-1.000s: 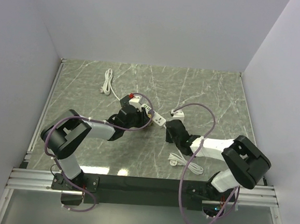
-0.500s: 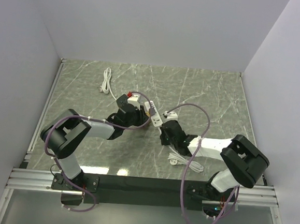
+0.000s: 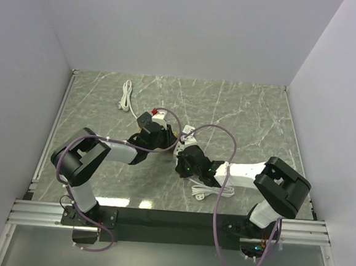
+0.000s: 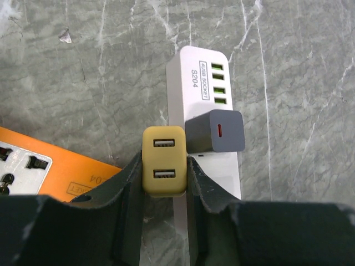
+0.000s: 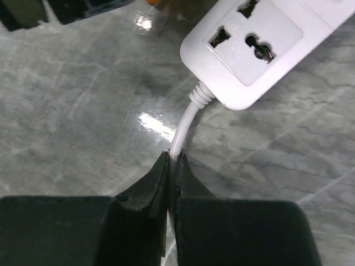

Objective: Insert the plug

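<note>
From the left wrist, we see the left hand [image 4: 165, 166] pinching a mustard-yellow plug [image 4: 164, 160] between its two dark, matte fingers [image 4: 128, 185]. The plug is a rounded block with two USB ports on its face. It sits just above the left edge of a glossy white power strip [image 4: 194, 77]. The strip carries a row of four green USB sockets, and a grey cube charger [image 4: 215, 132] is seated in it right beside the plug. A flat orange strip [image 4: 50, 166] lies at the lower left on the veined grey-green marble counter [image 4: 83, 66].

From the right wrist, little of that shows. Here the right hand [image 5: 172, 160] is pressed together on a thin white cord [image 5: 183, 124]. It grips the cord just short of the ribbed collar where it enters the white strip's rounded end. One multi-pin socket shows on that end.

From above, we see both forearms stretched low and angled inward, the hands meeting near the counter's middle. The plug itself is too small to make out here. A coiled white cable [image 3: 127, 98] lies well apart at the far left, and loose loops of cord [image 3: 203, 190] sit beside the right forearm.
</note>
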